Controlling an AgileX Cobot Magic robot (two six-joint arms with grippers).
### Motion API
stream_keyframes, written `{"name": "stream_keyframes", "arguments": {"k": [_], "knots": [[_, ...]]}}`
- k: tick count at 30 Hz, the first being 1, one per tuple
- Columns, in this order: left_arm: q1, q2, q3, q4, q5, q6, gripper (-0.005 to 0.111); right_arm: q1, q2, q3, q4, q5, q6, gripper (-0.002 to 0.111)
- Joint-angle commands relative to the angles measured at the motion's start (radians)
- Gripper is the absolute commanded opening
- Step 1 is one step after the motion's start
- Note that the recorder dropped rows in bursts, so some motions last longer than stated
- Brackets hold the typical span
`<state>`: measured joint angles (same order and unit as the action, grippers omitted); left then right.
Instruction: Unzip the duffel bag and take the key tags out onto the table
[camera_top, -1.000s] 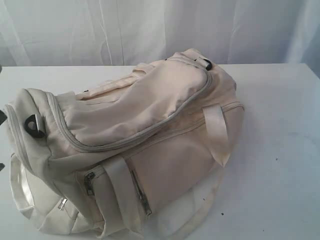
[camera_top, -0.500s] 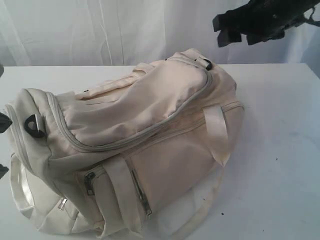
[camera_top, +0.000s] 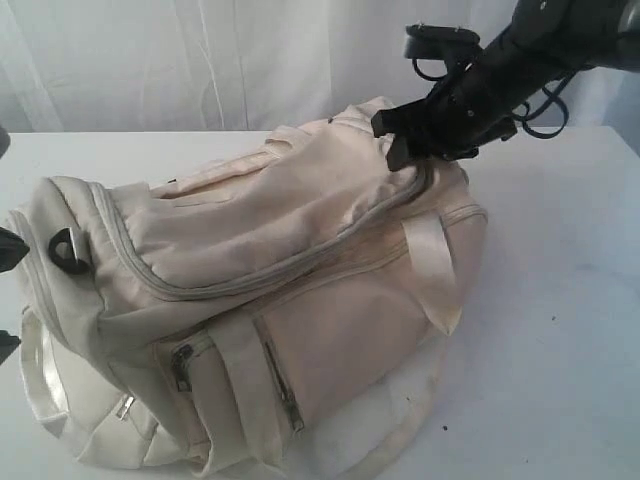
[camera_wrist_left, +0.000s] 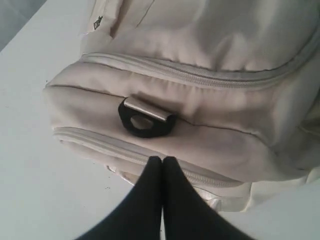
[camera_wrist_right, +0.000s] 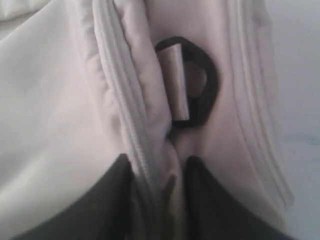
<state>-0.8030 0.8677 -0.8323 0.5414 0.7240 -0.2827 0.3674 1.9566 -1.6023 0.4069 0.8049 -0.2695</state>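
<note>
The right gripper (camera_wrist_right: 159, 165) pinches the duffel bag (camera_top: 300, 260) at its zipper seam (camera_wrist_right: 132, 125), just short of a black D-ring (camera_wrist_right: 200, 82). The left gripper (camera_wrist_left: 162, 160), fingers pressed together, hovers just beside the bag's other end above the counter (camera_top: 560, 300).

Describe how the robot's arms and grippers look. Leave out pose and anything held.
The right arm is black and bulky, with thin black cables looping off it and a flat black plate near its wrist. The right gripper has blocky black fingers. The left gripper has two smooth, matte black fingers that taper to rounded tips. No markings or labels are visible on either.
</note>
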Motion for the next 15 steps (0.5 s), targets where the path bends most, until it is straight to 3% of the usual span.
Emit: {"name": "stream_keyframes", "arguments": {"k": [1,4,9,15], "knots": [[0.001,-0.007,0.006,-0.002,0.001,-0.002,0.000,-0.001,-0.032,-0.007,-0.141,0.135,0.130,0.000],[0.001,-0.007,0.006,-0.002,0.003,0.012,0.000,-0.001,-0.079,-0.002,-0.293,0.268,0.283,0.000],[0.001,-0.007,0.006,-0.002,0.001,0.022,0.000,-0.001,-0.111,0.000,-0.291,0.416,0.309,0.000],[0.001,-0.007,0.006,-0.004,0.001,0.021,0.000,-0.001,-0.115,0.000,-0.312,0.416,0.316,0.000]]}}
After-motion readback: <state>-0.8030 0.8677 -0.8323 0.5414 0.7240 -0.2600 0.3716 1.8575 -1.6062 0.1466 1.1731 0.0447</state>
